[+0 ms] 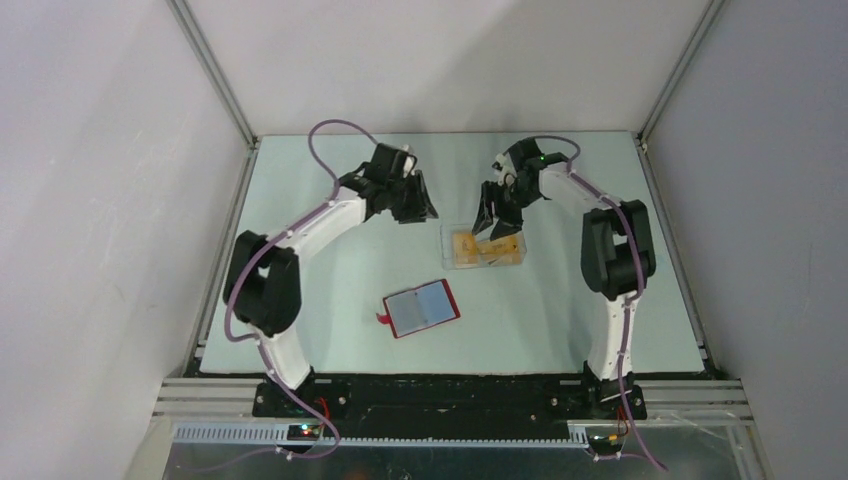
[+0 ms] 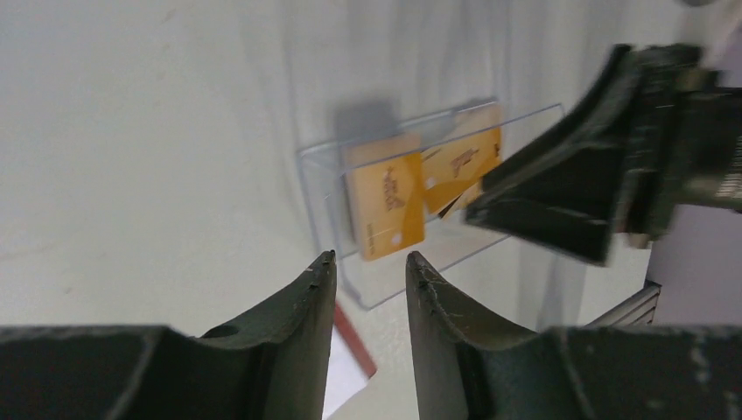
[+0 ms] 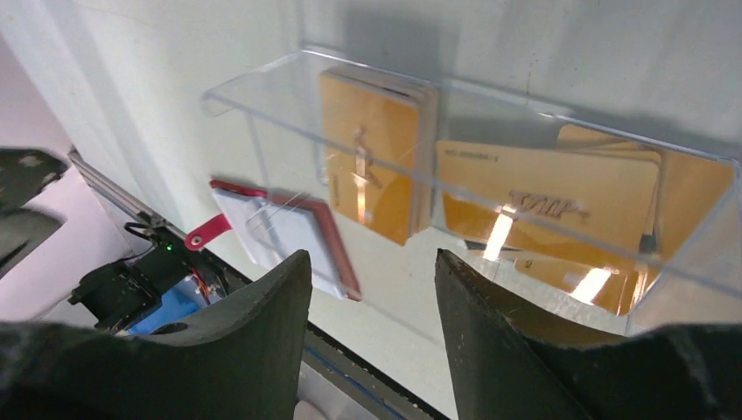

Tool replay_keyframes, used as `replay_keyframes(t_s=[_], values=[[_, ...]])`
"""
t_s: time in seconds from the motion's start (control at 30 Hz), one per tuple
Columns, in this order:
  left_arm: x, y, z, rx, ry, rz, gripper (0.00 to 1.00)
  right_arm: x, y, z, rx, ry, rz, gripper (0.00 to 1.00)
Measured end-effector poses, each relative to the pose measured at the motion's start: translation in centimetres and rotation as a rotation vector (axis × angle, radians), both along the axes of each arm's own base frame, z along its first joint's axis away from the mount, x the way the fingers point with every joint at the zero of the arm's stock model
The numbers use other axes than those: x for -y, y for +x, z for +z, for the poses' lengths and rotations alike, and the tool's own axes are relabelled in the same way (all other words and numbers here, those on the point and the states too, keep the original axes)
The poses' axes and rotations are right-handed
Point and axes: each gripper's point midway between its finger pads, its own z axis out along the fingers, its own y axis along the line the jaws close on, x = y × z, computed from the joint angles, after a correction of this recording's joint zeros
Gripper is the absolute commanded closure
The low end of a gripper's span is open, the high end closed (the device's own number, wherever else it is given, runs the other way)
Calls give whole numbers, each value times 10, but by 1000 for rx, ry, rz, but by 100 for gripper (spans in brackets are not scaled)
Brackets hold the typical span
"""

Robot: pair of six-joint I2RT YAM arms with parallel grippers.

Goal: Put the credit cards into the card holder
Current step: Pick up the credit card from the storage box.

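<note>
credit cards [image 1: 472, 246] inside clear box [image 1: 446, 254] mid-surface [image 1: 560, 320], box walls fence them in, right hand [image 1: 497, 222] above box, released, left hand [image 1: 415, 205] beside box, released, card holder [image 1: 421, 308] open, close to box

The clear rectangular plastic box [image 3: 262, 96] is smooth and glossy. The orange rectangular cards [image 3: 367, 166] shine with glare. The pale counter [image 1: 560, 320] looks matt; the right end effector's [image 3: 371, 267] black fingers [image 3: 254, 341] are matt and grainy.

Plain pale grey walls [image 1: 420, 60] around light table [image 1: 560, 320]; aluminium rails [image 1: 212, 68] at corners.
</note>
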Motion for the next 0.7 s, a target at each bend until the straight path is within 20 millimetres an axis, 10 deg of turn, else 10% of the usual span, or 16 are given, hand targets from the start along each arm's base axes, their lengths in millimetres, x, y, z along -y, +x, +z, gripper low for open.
replay_keyframes(t_s=[0.4,0.7], values=[[65,5,-36,-44,19,-106,51,-11,7,-20,-19,-112,33,33],[-8,-22,-15,46,140,51,38,-28,-10,-22,37,-310,87,22]])
